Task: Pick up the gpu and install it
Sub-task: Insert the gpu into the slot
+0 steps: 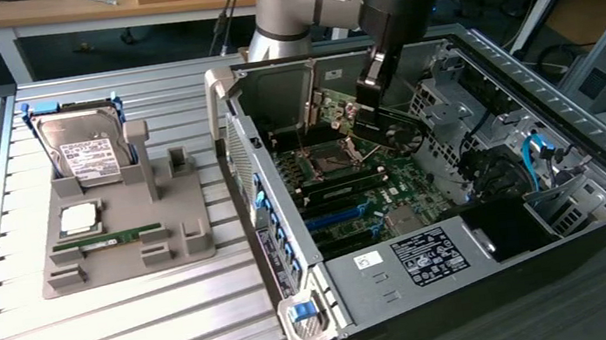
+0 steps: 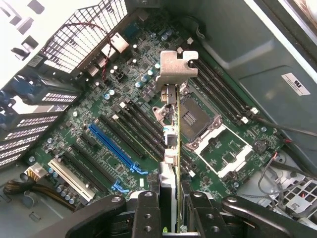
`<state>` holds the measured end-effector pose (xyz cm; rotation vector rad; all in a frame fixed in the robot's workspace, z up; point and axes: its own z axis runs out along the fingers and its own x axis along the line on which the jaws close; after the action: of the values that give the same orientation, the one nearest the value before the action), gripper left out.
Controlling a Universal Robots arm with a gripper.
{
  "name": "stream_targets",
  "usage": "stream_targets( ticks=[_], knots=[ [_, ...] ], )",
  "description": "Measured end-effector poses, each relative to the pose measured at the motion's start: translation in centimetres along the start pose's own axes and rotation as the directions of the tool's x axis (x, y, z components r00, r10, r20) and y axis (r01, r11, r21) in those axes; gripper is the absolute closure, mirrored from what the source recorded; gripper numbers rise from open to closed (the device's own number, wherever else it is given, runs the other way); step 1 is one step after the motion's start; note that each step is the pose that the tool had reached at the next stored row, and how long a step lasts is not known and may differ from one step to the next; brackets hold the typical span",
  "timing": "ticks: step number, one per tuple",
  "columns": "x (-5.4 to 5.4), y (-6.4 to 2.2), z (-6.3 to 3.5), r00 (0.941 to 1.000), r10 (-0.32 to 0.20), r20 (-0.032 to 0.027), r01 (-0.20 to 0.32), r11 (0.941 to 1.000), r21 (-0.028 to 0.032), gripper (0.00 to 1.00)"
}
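While the black two-fingered pincer [image 2: 173, 204] is clenched on the thin dark gpu card with its silver metal bracket [image 2: 173, 134], the card hangs edge-on over the green motherboard [image 2: 225, 154] inside the open black computer case [image 1: 586, 185]. To seat it well, I judge, its lower edge should run squarely along one long expansion slot, bracket toward the case's rear grille, pressed evenly without tilt.

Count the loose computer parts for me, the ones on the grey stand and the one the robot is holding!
hard drive: 1
processor chip: 1
memory stick: 1
gpu, gripped by the end effector: 1
Total: 4
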<state>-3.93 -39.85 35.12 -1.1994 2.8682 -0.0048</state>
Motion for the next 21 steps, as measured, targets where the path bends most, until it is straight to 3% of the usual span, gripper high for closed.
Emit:
stream_targets(
  ticks=[21],
  knots=[
    [0.0,0.0,0.01,0.9987,-0.05,0.0008,0.05,0.9987,-0.0015,0.73]
  ],
)
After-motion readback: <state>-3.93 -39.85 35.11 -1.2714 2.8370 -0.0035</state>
